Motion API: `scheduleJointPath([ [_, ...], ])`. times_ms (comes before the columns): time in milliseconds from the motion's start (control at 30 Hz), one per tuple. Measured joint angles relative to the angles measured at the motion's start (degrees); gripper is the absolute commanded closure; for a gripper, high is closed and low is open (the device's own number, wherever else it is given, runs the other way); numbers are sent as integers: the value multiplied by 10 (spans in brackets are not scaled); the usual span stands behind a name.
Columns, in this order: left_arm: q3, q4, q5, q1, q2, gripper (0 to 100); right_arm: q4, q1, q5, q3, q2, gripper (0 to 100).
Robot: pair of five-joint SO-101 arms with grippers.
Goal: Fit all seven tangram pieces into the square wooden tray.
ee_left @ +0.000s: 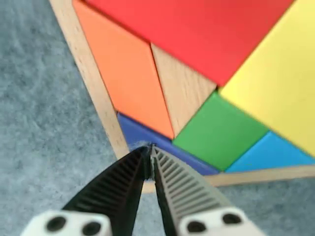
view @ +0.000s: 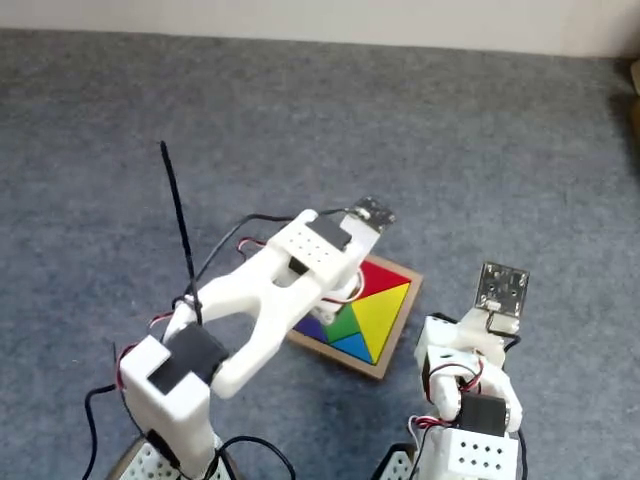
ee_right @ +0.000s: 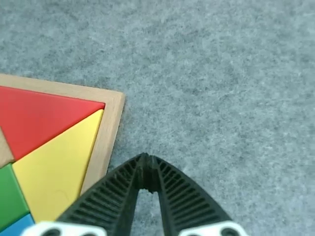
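Left tool [ee_left: 150, 150], jaws pressed together, tips at the dark blue wooden piece [ee_left: 135, 132] by the rim of the square wooden tray [ee_left: 91, 83]: judged a seating nudge, best done with light inward pressure so neighbours and tray stay put. Further in lie an orange parallelogram [ee_left: 123, 73], green square [ee_left: 221, 130], light blue triangle [ee_left: 270, 152], pale wood-coloured triangle [ee_left: 182, 83] (piece or bare slot, cannot tell), yellow triangle [ee_left: 280, 83] and red triangle [ee_left: 197, 24]. Right tool [ee_right: 145, 169], jaws together, hangs over the grey carpeted bench [ee_right: 221, 73] just beside the tray's corner.
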Motion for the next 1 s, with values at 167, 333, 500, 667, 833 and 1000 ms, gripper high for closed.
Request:
scheduleJointPath([
  [167, -47, 34, 47, 0, 8, 987, 0, 0, 0, 0, 0, 995],
  [333, -79, 78, 52, 4, -36, 995, 0, 0, 0, 0, 0, 995],
  [500, -84, 106, 52, -18, -157, 995, 0, 0, 0, 0, 0, 995],
  [667, -19, 95, 52, -93, -289, 995, 0, 0, 0, 0, 0, 995],
  [833, 101, 23, 22, -175, -409, 995, 0, 0, 0, 0, 0, 995],
  [1000, 258, -79, -2, -244, -532, 995, 0, 0, 0, 0, 0, 995],
])
